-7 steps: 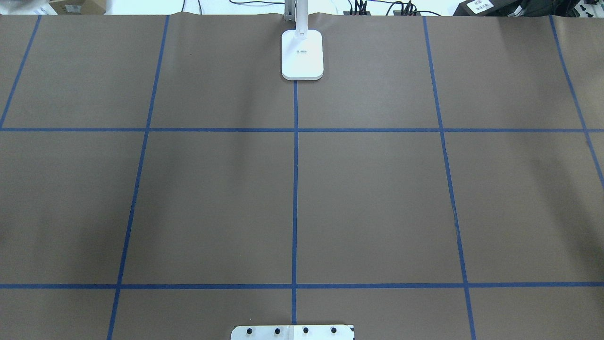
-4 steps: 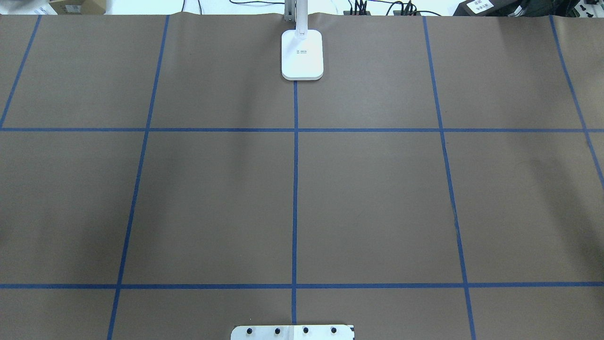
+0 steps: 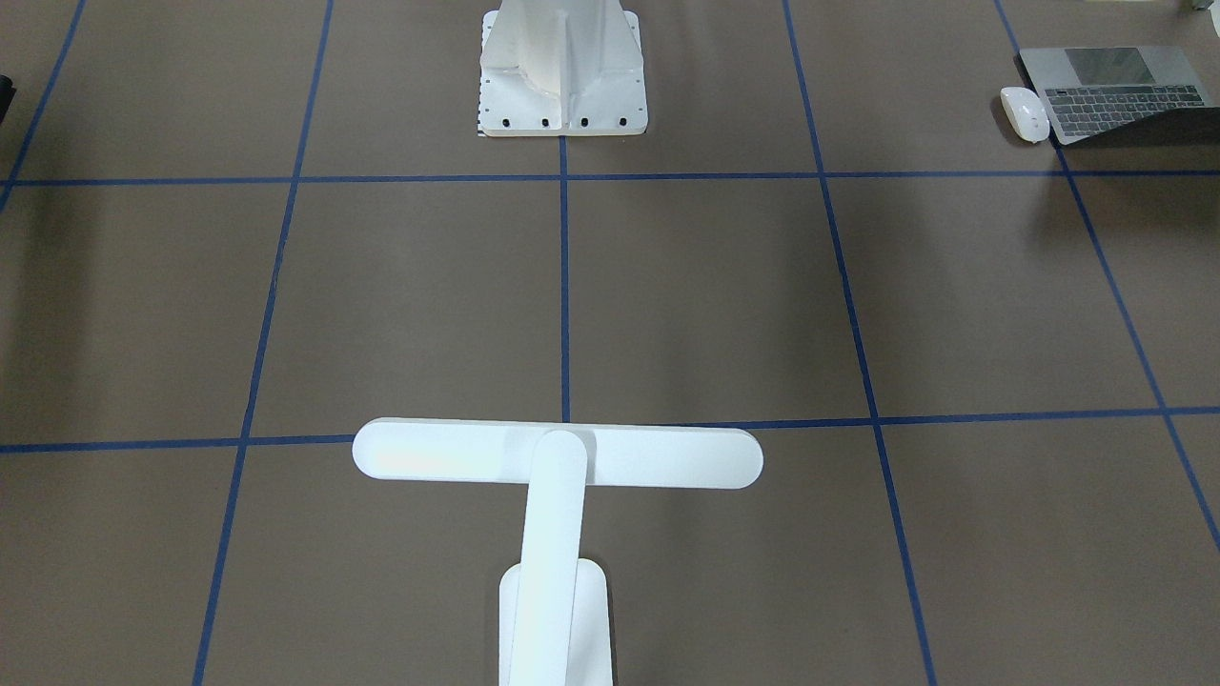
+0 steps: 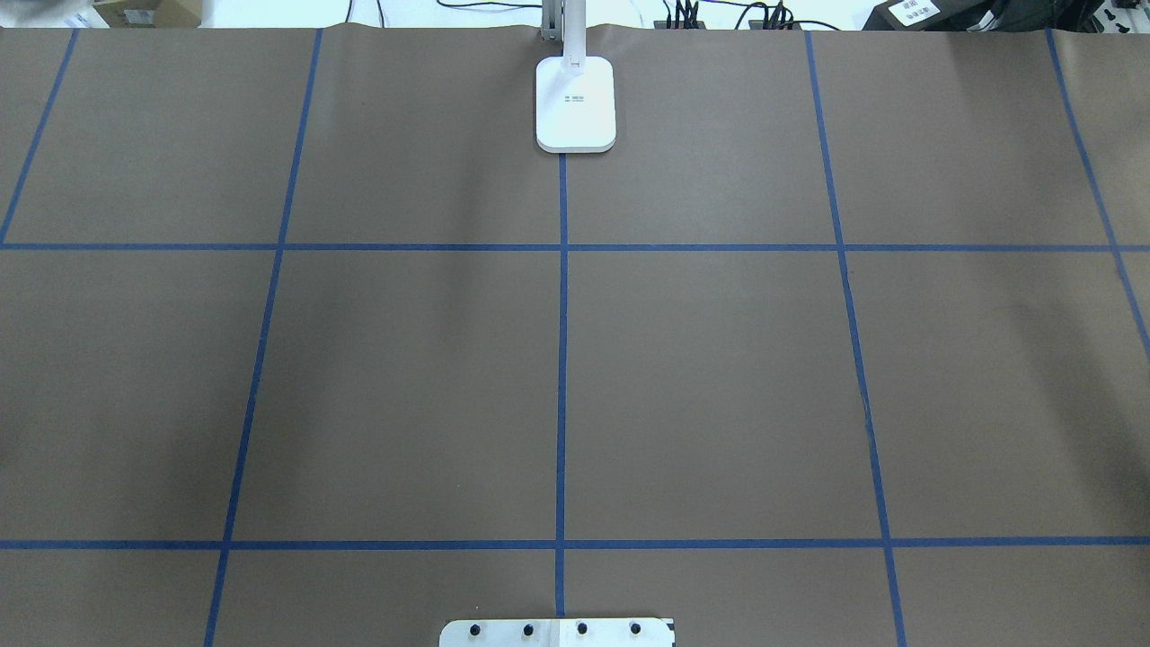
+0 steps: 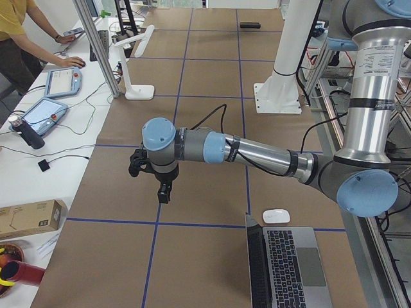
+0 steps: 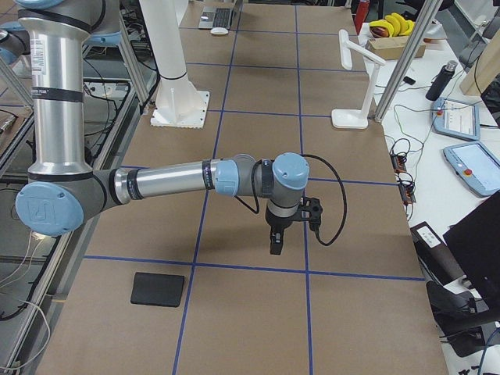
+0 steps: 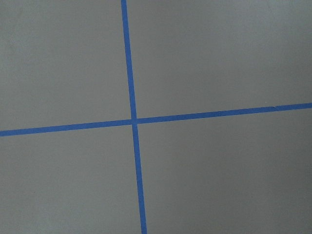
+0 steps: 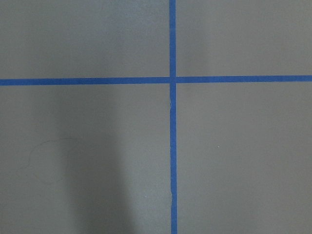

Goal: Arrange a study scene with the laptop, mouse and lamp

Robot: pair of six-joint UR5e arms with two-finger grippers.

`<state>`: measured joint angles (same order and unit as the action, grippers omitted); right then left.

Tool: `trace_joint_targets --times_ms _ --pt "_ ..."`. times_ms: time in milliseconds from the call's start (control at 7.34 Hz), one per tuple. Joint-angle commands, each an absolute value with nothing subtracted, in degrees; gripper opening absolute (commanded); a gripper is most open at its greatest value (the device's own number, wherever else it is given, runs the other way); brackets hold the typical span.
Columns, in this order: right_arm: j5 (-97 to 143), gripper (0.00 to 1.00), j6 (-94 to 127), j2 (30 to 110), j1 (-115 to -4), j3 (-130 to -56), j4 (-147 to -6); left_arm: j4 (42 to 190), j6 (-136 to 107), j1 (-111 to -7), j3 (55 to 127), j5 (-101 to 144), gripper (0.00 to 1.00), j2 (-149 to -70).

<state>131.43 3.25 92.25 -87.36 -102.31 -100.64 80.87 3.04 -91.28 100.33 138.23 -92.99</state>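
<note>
Bench [image 4: 719, 359]: brown paper cover, blue tape grid.

Pedestal [image 3: 560, 67]: white, bolted at robot-side edge, centre. Used as ref. below.

Left arm [image 5: 257, 153]: reaches out over bare bench, robot's left of pedestal. Right arm [image 6: 180, 181]: likewise on robot's right.

Laptop [image 3: 1115, 90]: lid open, well apart from pedestal on robot's left, same robot-side edge.

Lamp [image 3: 558, 455]: straight across bench from pedestal, base at far edge, bar head pointing back toward pedestal.

Mouse pad [image 6: 157, 289]: black, well apart from pedestal on robot's right.

Left tool [image 5: 164, 191]: hangs above bench, no item seen on it; wide or narrow, can't tell from side view. Wrist cam shows tape cross only.

Right tool [image 6: 275, 242]: same finding; can't tell opening, nothing seen carried.

Mouse [image 3: 1025, 114]: just beside laptop, on its pedestal-facing side; contact not determinable.

Assessment: setup looks not begun. Laptop and mouse sit far off at one end, lamp alone opposite pedestal. Est. outstanding: bring laptop and mouse to mid-bench near lamp. Nothing gripped as far as visible.
</note>
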Motion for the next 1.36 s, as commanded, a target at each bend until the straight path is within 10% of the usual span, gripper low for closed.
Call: trace_joint_targets --times_ms 0,1226 --pt "131.31 1.00 3.25 92.29 -87.36 -102.13 -100.63 81.12 2.99 -92.19 99.58 137.82 1.00 -92.90" --pt "131.22 1.00 3.25 92.29 -87.36 -101.51 -100.63 80.17 -18.24 -99.74 98.61 133.42 1.00 -85.45"
